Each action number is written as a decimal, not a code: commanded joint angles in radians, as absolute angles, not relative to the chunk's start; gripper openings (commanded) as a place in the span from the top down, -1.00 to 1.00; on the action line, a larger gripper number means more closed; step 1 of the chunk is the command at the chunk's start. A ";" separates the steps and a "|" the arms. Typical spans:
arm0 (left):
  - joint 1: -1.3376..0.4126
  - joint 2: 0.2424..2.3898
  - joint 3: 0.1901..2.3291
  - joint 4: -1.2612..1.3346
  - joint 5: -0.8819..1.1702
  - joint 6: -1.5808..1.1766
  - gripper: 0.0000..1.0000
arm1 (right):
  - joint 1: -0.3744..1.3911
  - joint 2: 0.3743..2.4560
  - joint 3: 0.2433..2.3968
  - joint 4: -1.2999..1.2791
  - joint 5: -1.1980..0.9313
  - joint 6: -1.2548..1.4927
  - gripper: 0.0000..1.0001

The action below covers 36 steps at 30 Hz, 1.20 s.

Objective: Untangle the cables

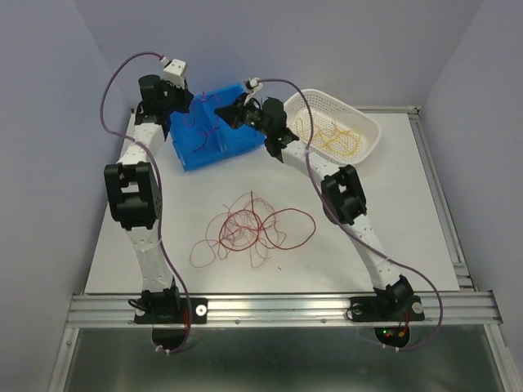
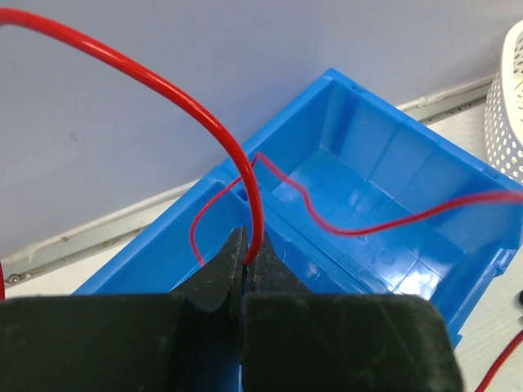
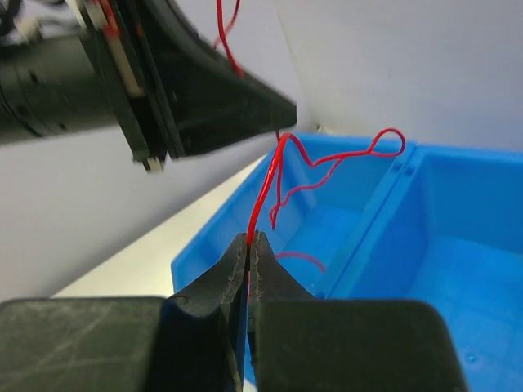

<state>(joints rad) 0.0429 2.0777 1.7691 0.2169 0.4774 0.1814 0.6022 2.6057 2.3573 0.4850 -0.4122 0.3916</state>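
Note:
A tangle of dark red cables lies in loose loops on the table's middle. Yellow-orange cables lie in the white basket. Both grippers hover over the blue bin at the back. My left gripper is shut on a red cable that arcs up from its tips and trails across the bin. My right gripper is shut on the red cable too, its tips above the bin; the cable loops toward the left gripper.
The blue bin has two compartments with a divider. The white perforated basket stands at the back right beside the bin. Purple-grey arm cables run along both arms. A metal rail edges the near side; walls close in on three sides.

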 commanded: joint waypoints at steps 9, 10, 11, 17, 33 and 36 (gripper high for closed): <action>0.041 1.959 1.588 0.333 0.385 0.147 0.86 | 0.653 2.664 2.385 0.565 -0.457 0.361 0.99; 0.040 1.953 1.579 0.334 0.374 0.147 0.74 | 0.660 2.671 2.388 0.561 -0.450 0.350 0.99; 0.041 1.948 1.566 0.336 0.371 0.144 0.70 | 0.664 2.674 2.388 0.561 -0.443 0.344 0.99; 0.041 1.902 1.537 0.336 0.347 0.140 0.21 | 0.713 2.710 2.407 0.569 -0.302 0.264 0.82; 0.041 1.759 1.479 0.281 0.305 0.210 -0.39 | 0.727 2.764 2.436 0.594 -0.141 0.226 0.15; 0.040 1.758 1.462 0.285 0.310 0.221 -0.39 | 0.727 2.720 2.399 0.594 -0.143 0.218 -0.13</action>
<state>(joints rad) 0.0410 1.8091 1.4910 0.2726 0.2886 0.1944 0.7292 2.7758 2.3684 0.5362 -0.1661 0.2424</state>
